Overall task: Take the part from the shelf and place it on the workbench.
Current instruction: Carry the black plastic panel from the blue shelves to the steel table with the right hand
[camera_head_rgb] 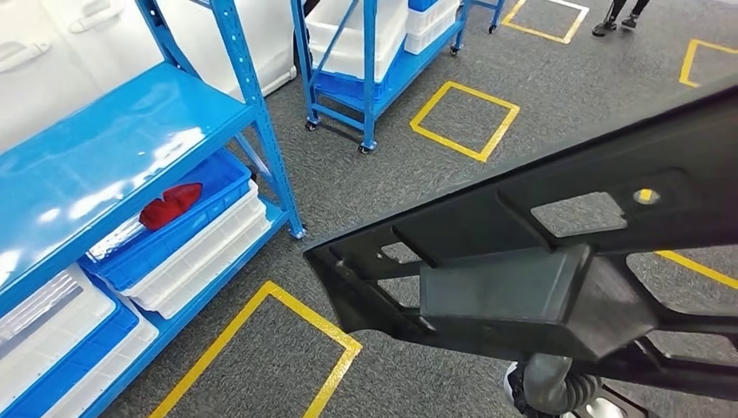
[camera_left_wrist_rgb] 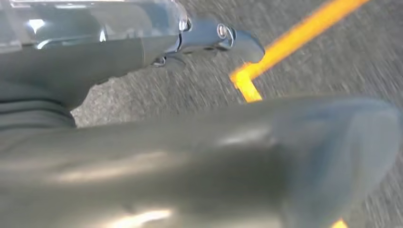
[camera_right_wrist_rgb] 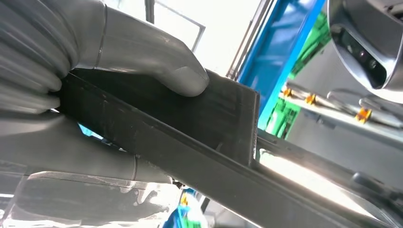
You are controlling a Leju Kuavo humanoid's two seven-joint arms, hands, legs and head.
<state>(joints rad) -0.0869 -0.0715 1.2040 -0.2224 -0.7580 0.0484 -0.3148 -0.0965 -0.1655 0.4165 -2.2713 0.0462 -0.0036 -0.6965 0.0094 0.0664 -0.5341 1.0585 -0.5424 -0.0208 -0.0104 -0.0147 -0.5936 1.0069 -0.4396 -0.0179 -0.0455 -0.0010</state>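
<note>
Right hand grips the part: in the right wrist view its grey thumb presses on one face of a flat black panel while the rest of the hand closes under the edge of the same piece. In the head view the part is a long black plastic moulding with cut-out windows and a boxy block on its near side, held up in the air, slanting across the lower right of the scene above the floor, well apart from the shelf. A grey ribbed wrist piece shows just under the part's lower edge.

Left hand lies close to its camera, blurred; a thick grey thumb runs across the view and a darker finger reaches out beyond it, with grey carpet and a yellow line behind. Nothing is seen in its grasp, and the fingers are spread.

To the left stands the blue shelf, its top deck bare and glossy. On the level below sits a blue bin stacked on white bins, with a red piece lying in it. Yellow tape squares mark the grey floor, and a second blue rack on castors carries white bins farther back. A person's feet show at the far edge.
</note>
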